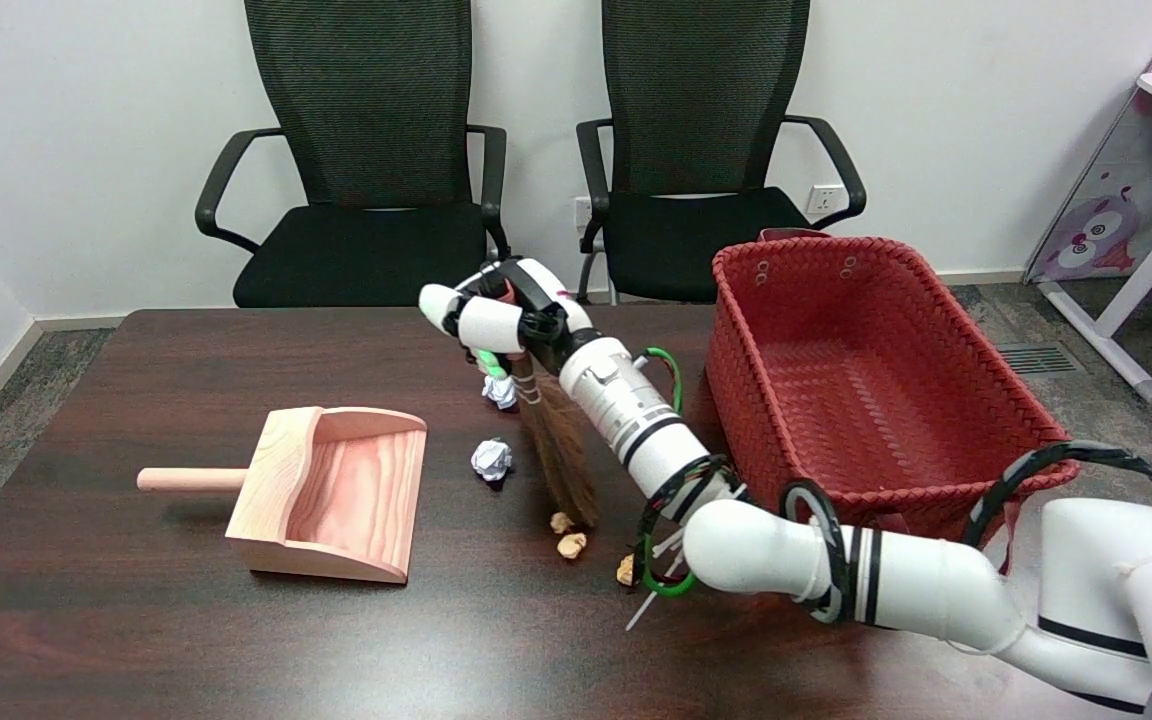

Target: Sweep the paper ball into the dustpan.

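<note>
The pale wooden dustpan (336,495) lies on the dark brown wooden desk (136,640), its long axis running left to right: the round handle points toward the picture's left and the open mouth faces right. Just right of that mouth sits a small crumpled white paper ball (491,459), and a second white paper ball (501,390) lies a little farther back from the dustpan, close under the right robot hand (496,315). That black-and-white robot hand has its fingers curled around the top of a small brown bristle broom (558,450), which stands tilted, bristles fanning down to the desk on the side of the nearer ball away from the dustpan. Three small tan crumbs (570,545) lie near the bristle tips. Well right of the dustpan, beyond the arm, stands a red woven basket (736,380).
</note>
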`<control>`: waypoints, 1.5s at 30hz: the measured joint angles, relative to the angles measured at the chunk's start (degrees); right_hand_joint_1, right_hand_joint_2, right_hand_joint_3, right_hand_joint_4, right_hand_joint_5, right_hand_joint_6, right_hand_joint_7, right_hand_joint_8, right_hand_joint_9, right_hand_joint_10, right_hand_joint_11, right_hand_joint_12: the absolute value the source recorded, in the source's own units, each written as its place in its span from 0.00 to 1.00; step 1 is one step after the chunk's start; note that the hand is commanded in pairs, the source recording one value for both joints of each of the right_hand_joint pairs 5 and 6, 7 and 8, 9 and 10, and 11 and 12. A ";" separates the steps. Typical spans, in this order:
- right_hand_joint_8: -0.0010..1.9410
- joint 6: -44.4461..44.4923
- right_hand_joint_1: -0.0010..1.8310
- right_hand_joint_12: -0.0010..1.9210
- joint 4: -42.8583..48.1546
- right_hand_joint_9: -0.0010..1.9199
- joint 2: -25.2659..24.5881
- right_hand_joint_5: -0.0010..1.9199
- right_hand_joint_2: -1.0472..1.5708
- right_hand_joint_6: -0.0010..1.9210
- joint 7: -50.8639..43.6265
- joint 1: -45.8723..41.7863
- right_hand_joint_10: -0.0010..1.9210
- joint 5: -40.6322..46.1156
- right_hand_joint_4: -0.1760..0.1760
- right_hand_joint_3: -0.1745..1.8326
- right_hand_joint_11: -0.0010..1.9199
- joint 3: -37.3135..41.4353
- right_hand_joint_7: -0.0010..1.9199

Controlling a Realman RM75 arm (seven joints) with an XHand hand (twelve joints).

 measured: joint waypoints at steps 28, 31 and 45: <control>0.99 -2.36 0.53 1.00 1.89 1.00 -4.69 1.00 1.00 1.00 16.45 1.35 1.00 -1.50 0.59 0.73 1.00 0.02 1.00; 0.99 -4.00 0.52 1.00 2.14 1.00 -5.02 1.00 1.00 1.00 19.30 1.77 1.00 -1.31 0.58 0.71 1.00 0.07 1.00; 0.99 -16.96 0.52 1.00 9.01 1.00 -9.63 1.00 1.00 1.00 35.15 6.51 1.00 1.01 0.54 0.49 1.00 0.34 1.00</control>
